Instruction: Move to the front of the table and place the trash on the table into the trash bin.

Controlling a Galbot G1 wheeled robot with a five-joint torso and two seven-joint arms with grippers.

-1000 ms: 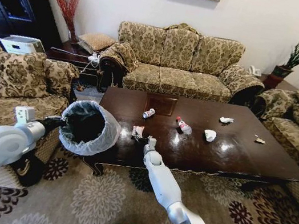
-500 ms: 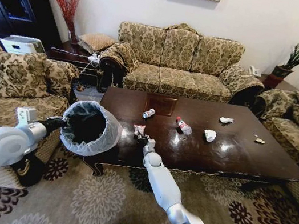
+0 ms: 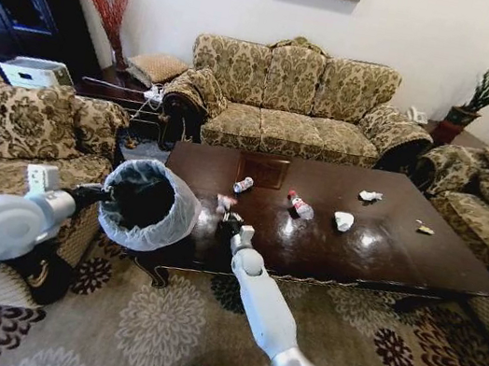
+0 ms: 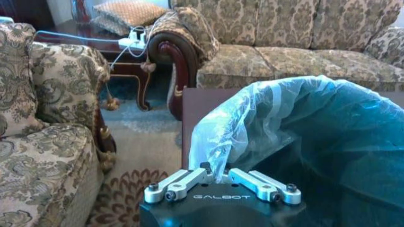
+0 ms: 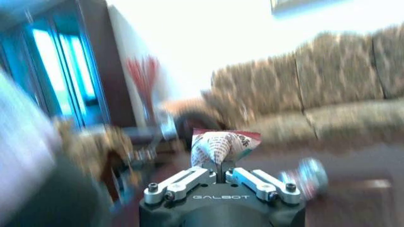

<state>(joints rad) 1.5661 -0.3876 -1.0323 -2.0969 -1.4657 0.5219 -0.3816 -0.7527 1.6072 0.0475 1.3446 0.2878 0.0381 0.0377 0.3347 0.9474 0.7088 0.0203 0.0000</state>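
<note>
One wrapper (image 5: 222,145), pinkish with printed text, sits clamped between the closed fingers of my right gripper (image 3: 226,222); in the head view it is held above the table (image 3: 383,255) at its near left corner, just beside the trash bin (image 3: 148,206). I note the bin is off the floor, tilted with its mouth toward the table, its whitish bag puffed over the rim. My left gripper (image 4: 218,182) has its fingers clenched on the bag-covered rim on the side of the bin away from the table. Remaining on the table top, from the bin outward: a small clear bottle (image 3: 243,185), a red-capped bottle (image 3: 299,205), a white paper wad (image 3: 343,221), a second white wad (image 3: 370,196) toward the far edge, and a tiny yellowish scrap (image 3: 425,229) farthest from the bin. A patterned sofa (image 3: 292,101) stands beyond the table's far edge.
</note>
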